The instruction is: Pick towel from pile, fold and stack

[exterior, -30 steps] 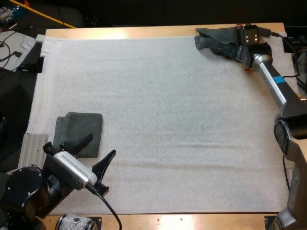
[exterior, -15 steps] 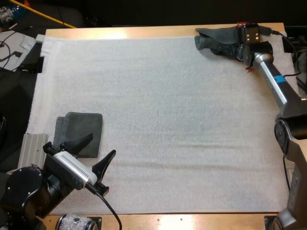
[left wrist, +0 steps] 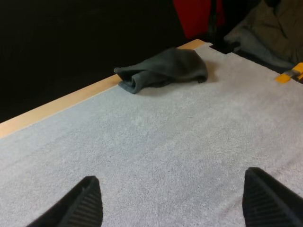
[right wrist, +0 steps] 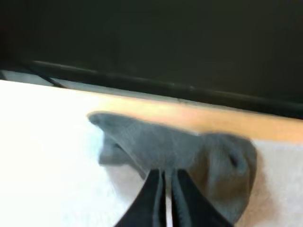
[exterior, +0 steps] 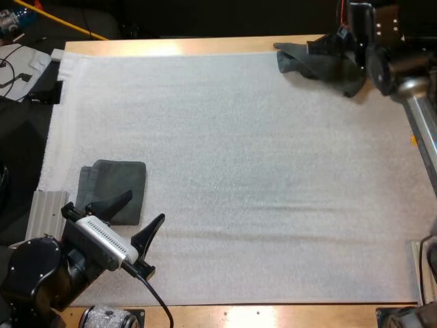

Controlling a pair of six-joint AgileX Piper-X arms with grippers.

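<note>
right gripper (right wrist: 165,194) fingers are pressed nearly together, holding nothing, above the crumpled towel (right wrist: 199,151) — all of it lies loose below them, by the table's (right wrist: 156,111) far edge. left gripper (exterior: 146,205) fingers stand spread over the white mat (exterior: 239,171) — the folded towel (exterior: 113,184) lies just beside one fingertip.

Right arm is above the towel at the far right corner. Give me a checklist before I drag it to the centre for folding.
1. Right gripper grip: not ok, the fingers are nearly shut with no towel between them.
2. Towel clear of the mat: not ok, the towel lies on it by the far edge.
3. Grip on a corner or mid-fabric: neither, no towel is gripped.
4. Left gripper ready: ok, open, holding nothing, near the folded stack.
5. Stack out of the drag path: ok, it lies at the mat's near left, far from the towel.
</note>
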